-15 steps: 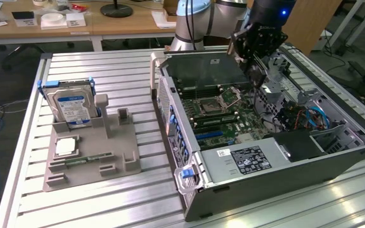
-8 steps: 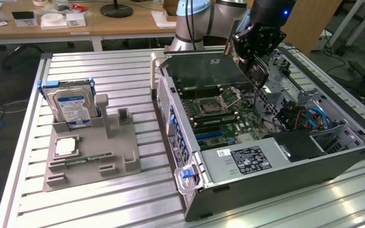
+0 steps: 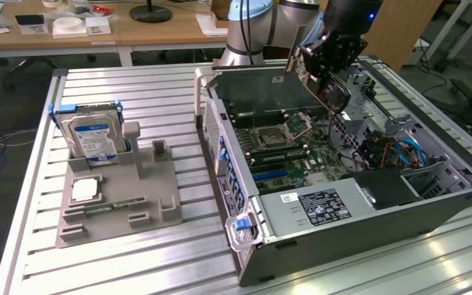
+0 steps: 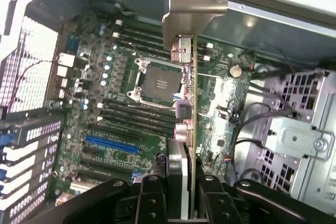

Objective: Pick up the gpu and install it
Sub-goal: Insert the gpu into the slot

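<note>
- Pincer (image 3: 332, 69) is clamped on the gpu (image 3: 322, 89), its dark fingers (image 4: 152, 198) pressed against the card's two flat faces, and it hangs over the open computer case (image 3: 432, 203).
- Held on edge and tilted, the gpu sits above the inside of the case, toward the case's back wall and clear of everything below it.
- Its silvery bracket (image 4: 191, 9) is at the end away from the pincer.
- From the wrist, the card's thin edge crosses above the green main board (image 4: 121, 103) on the case floor, passing beside the square chip socket (image 4: 160, 83).
- Done, by my reading: the pick-up. The card is lifted and already over the case.
- Left: the install itself. The card is not seated in anything, and the blue slot (image 4: 112, 144) on the board lies bare, off to one side of the card's edge.
- Outside the case, on the ribbed table (image 3: 137, 92), a grey holder (image 3: 162, 203) has a hard drive (image 3: 95, 138) standing upright and a memory stick (image 3: 109, 208) lying flat.
</note>
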`<state>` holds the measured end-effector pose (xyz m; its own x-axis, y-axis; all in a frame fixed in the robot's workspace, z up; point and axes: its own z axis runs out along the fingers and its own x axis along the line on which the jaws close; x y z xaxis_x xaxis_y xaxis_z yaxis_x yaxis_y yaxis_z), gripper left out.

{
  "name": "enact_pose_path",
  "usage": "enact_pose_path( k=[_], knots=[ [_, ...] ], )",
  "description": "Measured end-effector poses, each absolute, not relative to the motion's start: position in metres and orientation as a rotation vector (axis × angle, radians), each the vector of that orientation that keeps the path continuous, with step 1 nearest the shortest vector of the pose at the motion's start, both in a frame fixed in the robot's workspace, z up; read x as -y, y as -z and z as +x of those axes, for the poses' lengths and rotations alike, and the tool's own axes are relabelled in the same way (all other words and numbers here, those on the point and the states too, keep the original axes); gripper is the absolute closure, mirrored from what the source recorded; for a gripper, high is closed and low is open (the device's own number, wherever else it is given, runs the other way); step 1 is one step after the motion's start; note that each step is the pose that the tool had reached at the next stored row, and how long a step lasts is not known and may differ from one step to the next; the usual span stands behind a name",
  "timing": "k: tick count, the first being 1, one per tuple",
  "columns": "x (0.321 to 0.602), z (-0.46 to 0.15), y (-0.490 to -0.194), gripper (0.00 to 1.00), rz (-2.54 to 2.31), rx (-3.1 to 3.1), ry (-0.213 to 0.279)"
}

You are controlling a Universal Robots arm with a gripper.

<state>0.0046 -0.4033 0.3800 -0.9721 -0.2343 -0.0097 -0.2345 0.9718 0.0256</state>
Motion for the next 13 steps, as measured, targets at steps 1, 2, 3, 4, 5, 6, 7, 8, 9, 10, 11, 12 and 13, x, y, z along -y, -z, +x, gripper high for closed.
enact_pose_path(
  k=[1,2,3,4,5,6,7,8,9,10,11,12,13],
  knots=[
    [0.4033,0.0046,-0.3800,0.71,-0.393,-3.110,-0.042],
    [0.4033,0.0045,-0.3799,0.71,-0.415,-3.107,-0.042],
    [0.4033,0.0045,-0.3799,0.71,-0.437,-3.105,-0.042],
    [0.4033,0.0045,-0.3799,0.71,-0.461,-3.101,-0.042],
    [0.4033,0.0045,-0.3800,0.71,-0.484,-3.098,-0.042],
    [0.4033,0.0045,-0.3800,0.71,-0.507,-3.095,-0.042],
    [0.4033,0.0044,-0.3800,0.71,-0.529,-3.091,-0.042],
    [0.4033,0.0044,-0.3800,0.71,-0.552,-3.087,-0.042],
    [0.4033,0.0044,-0.3799,0.71,-0.571,-3.084,-0.042],
    [0.4033,0.0043,-0.3799,0.71,-0.591,-3.080,-0.042],
    [0.4033,0.0043,-0.3799,0.71,-0.612,-3.077,-0.042],
    [0.4034,0.0042,-0.3799,0.71,-0.631,-3.073,-0.043],
    [0.4035,0.0040,-0.3798,0.71,-0.647,-3.070,-0.043]
  ],
)
